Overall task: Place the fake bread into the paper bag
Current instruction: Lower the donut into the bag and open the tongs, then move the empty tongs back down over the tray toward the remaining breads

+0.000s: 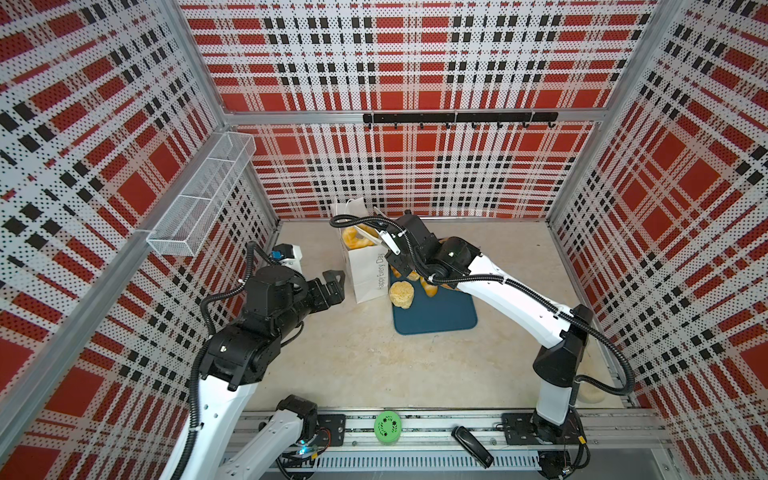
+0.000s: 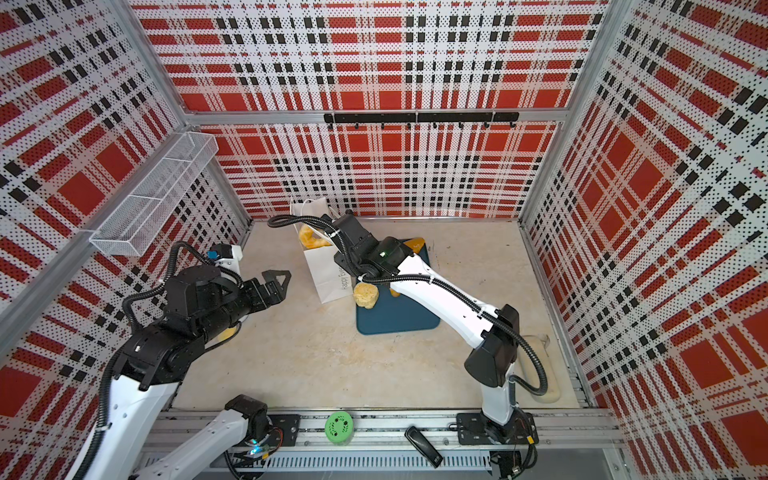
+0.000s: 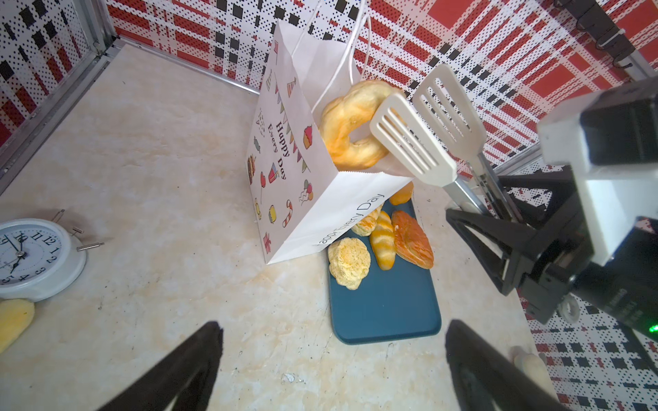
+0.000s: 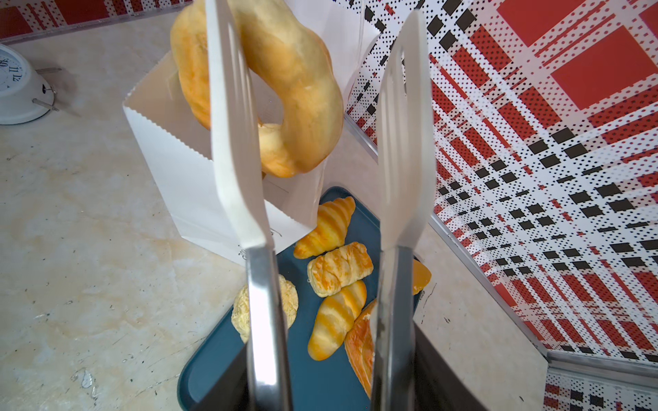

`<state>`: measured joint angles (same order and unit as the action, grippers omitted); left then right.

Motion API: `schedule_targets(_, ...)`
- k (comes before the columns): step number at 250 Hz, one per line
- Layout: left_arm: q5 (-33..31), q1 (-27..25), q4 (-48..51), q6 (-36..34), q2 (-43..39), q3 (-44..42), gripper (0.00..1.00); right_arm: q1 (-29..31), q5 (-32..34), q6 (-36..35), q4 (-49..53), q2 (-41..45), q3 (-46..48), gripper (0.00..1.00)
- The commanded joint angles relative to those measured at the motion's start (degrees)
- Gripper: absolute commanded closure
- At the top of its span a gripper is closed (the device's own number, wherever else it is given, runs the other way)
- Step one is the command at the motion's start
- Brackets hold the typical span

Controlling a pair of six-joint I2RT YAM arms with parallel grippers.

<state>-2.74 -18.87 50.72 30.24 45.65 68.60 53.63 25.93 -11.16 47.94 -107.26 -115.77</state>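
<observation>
The white paper bag [image 1: 365, 270] [image 2: 328, 276] [image 3: 295, 199] [image 4: 178, 156] stands open beside the dark-teal tray [image 1: 436, 318] [image 3: 384, 313]. A ring doughnut [image 1: 353, 237] [image 2: 309, 237] [image 3: 352, 124] [image 4: 295, 89] sits on edge in its mouth. My right gripper [image 1: 399, 249] [image 3: 498, 210] [image 4: 331, 384] is shut on the white tongs [image 3: 427, 131] [image 4: 231, 142]. Their blades stand spread at the bag's mouth, one against the doughnut, one clear of it. On the tray lie a crumbly bun [image 1: 402, 294] [image 3: 349, 261], a striped loaf [image 3: 382, 240] [image 4: 336, 320], a reddish triangular pastry [image 3: 413, 238], a croissant [image 4: 327, 227] and a plaited pastry [image 4: 340, 268]. My left gripper [image 1: 336, 286] [image 2: 282, 284] [image 3: 333, 325] hangs open and empty, left of the bag.
A white alarm clock [image 3: 32, 256] [image 4: 14, 85] and a yellow piece [image 3: 14, 320] lie on the table at the left. A wire-mesh basket [image 1: 199, 199] hangs on the left wall and a black hook rail [image 1: 457, 118] on the back wall. A pale rolling pin [image 2: 536, 374] lies at the right edge.
</observation>
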Motion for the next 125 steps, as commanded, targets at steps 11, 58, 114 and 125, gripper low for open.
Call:
schedule_targets(11, -1.6, -0.8, 0.7, 0.4, -0.7, -0.5, 0.01, 0.2, 0.0, -0.1, -1.6, 3.7, -2.1, 0.42)
schedule_targets(58, -2.3, -1.7, 0.9, 0.6, -0.5, -0.3, 0.01, 0.2, -0.3, 0.1, -1.4, 4.8, -1.8, 0.41)
schedule_targets(114, -3.4, -2.8, 1.0, 0.6, -0.6, -0.3, 0.01, 0.2, -0.5, 0.0, -0.6, 5.8, -1.3, 0.41)
schedule_targets(125, -3.6, -3.0, 1.0, 0.7, -0.6, -0.4, 0.01, -0.1, -1.3, 0.2, -0.4, 6.1, -1.1, 0.42)
